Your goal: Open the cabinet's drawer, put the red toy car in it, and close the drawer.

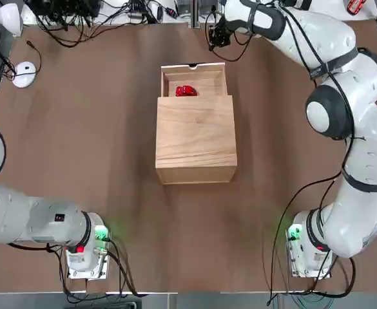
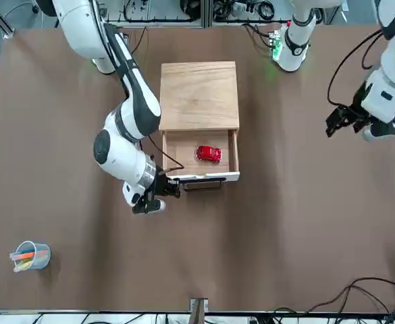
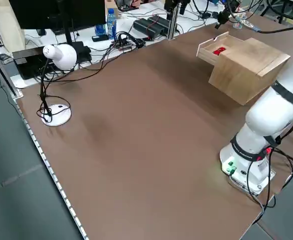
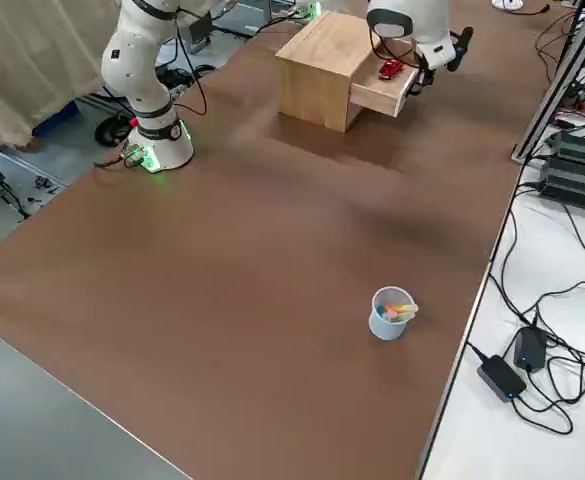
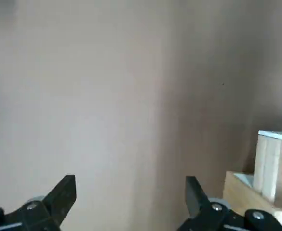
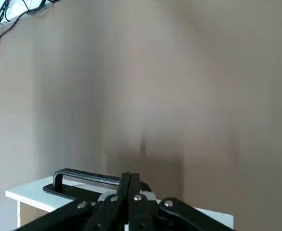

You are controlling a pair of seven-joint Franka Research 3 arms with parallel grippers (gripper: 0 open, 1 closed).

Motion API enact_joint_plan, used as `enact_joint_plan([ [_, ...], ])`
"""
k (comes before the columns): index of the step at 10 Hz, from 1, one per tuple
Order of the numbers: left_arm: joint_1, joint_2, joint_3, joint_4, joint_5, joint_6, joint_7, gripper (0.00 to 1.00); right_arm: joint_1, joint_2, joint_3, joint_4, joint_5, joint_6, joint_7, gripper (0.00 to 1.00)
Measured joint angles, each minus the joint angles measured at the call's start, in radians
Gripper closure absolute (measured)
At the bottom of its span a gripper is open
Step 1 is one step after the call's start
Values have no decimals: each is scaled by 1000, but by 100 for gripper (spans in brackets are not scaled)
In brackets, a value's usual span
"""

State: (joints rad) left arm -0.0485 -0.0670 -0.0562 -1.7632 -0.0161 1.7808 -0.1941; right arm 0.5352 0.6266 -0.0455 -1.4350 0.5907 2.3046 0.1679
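Red toy car [image 2: 208,154] lies in the open drawer [image 2: 232,156]; right tool [image 2: 158,194], fingers pressed together, left of the handle [image 2: 203,183], should push squarely; left tool [image 2: 341,119] gapes in motion far right.

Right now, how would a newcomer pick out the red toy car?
Find the cabinet, the big light-wood box mid-table. Its drawer is pulled out on the far side from the arm bases, and the red toy car lies inside it. It is the only glossy red thing there, unlike the light-blue cup of markers off left.
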Motion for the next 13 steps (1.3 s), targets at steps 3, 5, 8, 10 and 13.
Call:
enact_joint_plan([
  [3, 0, 61, 20, 141, 0, -58, 64, 0, 24, 11, 0, 0, 0, 0, 0, 97],
  [5, -1, 79, 33, 163, 0, -101, 153, 0, 37, 15, 1, 0, 0, -5, 0, 98],
  [8, -4, 83, 41, 163, 0, -130, 172, 0, 58, 23, 1, -5, 0, -11, 0, 98],
  [10, -4, 87, 41, 163, 0, -130, 174, 0, 62, 28, 1, -5, 0, -12, 0, 98],
  [13, -7, 89, 41, 164, 0, -123, 175, 0, 61, 29, -9, 4, 0, -84, 0, 99],
])
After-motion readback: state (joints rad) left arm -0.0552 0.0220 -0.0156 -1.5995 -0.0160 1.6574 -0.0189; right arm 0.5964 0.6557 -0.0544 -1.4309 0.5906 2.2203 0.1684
